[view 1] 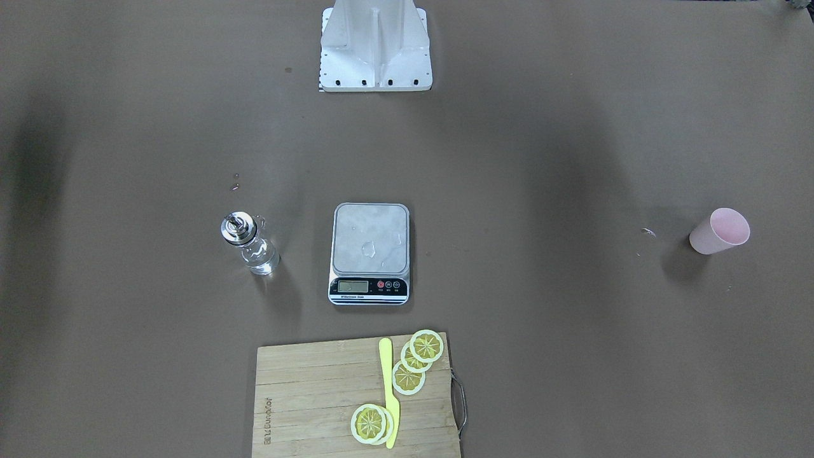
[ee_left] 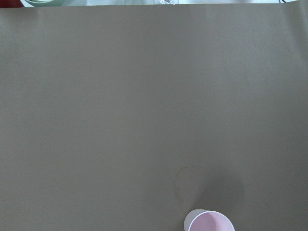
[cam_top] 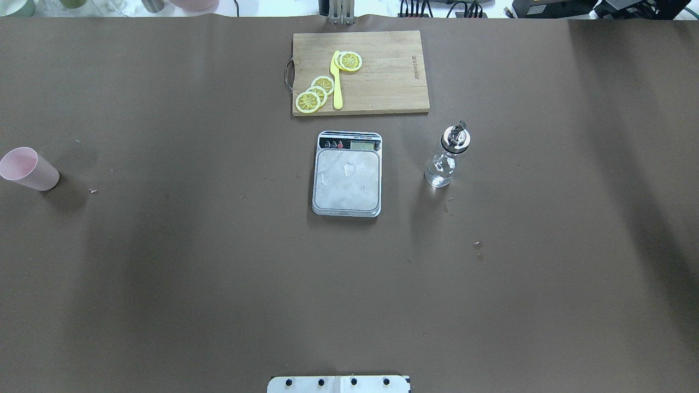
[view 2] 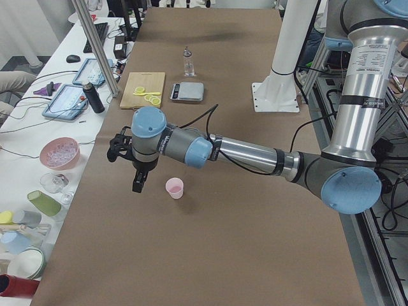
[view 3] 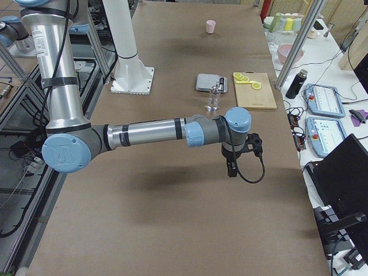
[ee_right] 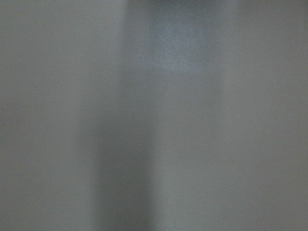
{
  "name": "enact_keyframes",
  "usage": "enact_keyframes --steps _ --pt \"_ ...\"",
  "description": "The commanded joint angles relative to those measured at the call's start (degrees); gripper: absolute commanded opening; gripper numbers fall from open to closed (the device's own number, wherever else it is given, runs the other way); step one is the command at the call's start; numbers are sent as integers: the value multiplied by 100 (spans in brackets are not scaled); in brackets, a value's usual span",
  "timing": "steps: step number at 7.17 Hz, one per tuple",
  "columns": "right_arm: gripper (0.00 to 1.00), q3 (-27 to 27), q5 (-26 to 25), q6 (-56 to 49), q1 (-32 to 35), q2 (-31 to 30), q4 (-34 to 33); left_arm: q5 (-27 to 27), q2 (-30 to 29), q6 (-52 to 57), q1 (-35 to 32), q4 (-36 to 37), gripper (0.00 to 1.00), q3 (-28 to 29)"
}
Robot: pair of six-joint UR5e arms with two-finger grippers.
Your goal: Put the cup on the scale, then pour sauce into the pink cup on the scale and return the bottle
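Premises: a robotics laboratory. A silver industrial robot arm with pale blue joint caps [view 2: 255, 153] and its twin arm [view 3: 144, 132] rise beside a white bolted metal pedestal [view 1: 375, 48] on a long table covered in brown paper [cam_top: 164, 273]. Outboard of the left gripper [view 2: 136, 188] runs a white side bench [view 2: 29, 131] carrying a grey-and-blue touchscreen control pendant [view 2: 64, 102] and coloured plastic cups [view 2: 43, 203]. An aluminium frame post [view 2: 95, 51] stands beyond that gripper. Outboard of the right gripper [view 3: 231, 171] sits a black laptop [view 3: 345, 172].
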Motion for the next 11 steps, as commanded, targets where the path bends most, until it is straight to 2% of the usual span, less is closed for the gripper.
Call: enact_keyframes --steps 1,3,4,5,6,7,8,10,11 --pt "100 209 473 7 0 -39 3 -13 5 -1099 180 24 98 -38" --pt "100 349 626 42 -35 -56 -5 -468 40 -1316 294 -124 98 -160" --pt "100 620 487 730 -322 13 12 -323 31 -1447 608 -134 98 -265" --pt "100 892 68 841 -743 31 12 -147 -65 -1535 994 -100 98 -405" --pt "100 947 -14 1042 -1139 40 12 90 -83 -1536 1381 -91 98 -380" --pt "100 948 -85 1210 -1360 40 21 301 -40 -1475 1524 -151 98 -284" --pt "100 956 -225 1220 -1554 58 39 294 -57 -1448 1534 -152 98 -188" --pt "100 965 -358 1368 -1923 163 47 259 -153 -460 1534 -152 98 487" --pt "100 1009 -358 1430 -2038 259 47 259 -336 -368 1534 -143 98 725"
